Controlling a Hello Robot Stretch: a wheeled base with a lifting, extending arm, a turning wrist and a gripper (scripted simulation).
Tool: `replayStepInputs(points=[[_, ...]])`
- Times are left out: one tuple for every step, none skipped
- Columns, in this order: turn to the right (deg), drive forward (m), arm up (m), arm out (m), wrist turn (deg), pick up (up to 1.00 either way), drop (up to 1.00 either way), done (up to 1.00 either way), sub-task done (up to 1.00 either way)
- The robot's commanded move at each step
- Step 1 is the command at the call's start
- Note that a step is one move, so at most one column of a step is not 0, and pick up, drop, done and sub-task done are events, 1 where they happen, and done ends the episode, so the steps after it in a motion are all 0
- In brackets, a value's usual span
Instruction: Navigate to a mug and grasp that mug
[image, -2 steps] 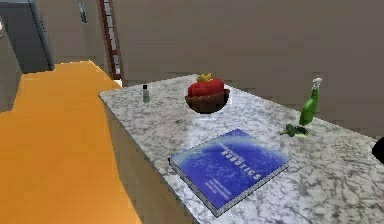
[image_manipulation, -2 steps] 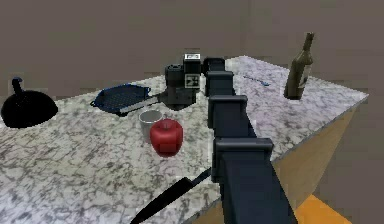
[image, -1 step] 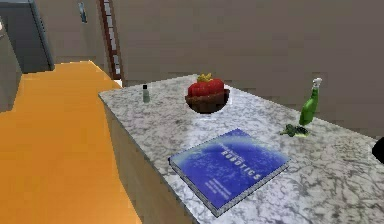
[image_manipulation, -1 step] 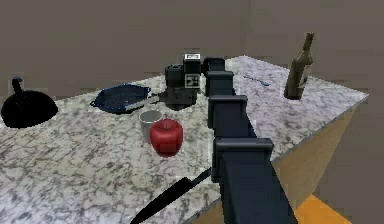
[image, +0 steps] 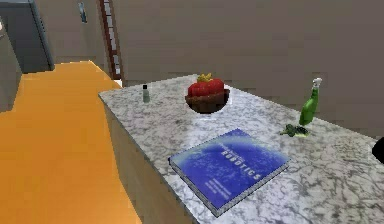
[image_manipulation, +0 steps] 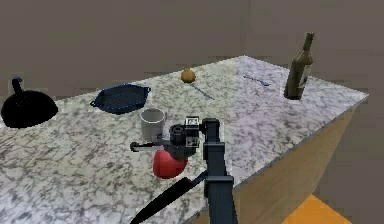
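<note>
A grey-speckled stone counter (image_manipulation: 300, 120) ran through both views, with orange floor (image: 50, 150) beside it. In the arm side view the arm (image_manipulation: 216, 188) rose from the bottom edge. The gripper (image_manipulation: 148, 146) showed close by a red round thing (image_manipulation: 167, 166) that lay on the counter, partly hidden by the gripper's body, so I could not tell whether it held anything. Just beyond stood the mug (image_manipulation: 152, 123), pale grey and upright, its handle hard to make out. Farther out were a dark dish (image_manipulation: 121, 97), a black pan (image_manipulation: 25, 106), a small brown lump (image_manipulation: 187, 74) and a dark bottle (image_manipulation: 300, 66). In the forward view a blue book (image: 228, 165) lay nearest, then a bowl (image: 207, 99) of red fruit and a green bottle (image: 311, 104).
</note>
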Motion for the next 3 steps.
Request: replayStepInputs(points=[[0.0, 0.0, 0.0, 0.0, 0.0, 1.0, 0.0, 0.0, 0.0], [0.0, 0.0, 0.1, 0.0, 0.0, 0.0, 0.0, 0.0, 0.0], [0.0, 0.0, 0.0, 0.0, 0.0, 0.0, 0.0, 1.0, 0.0]])
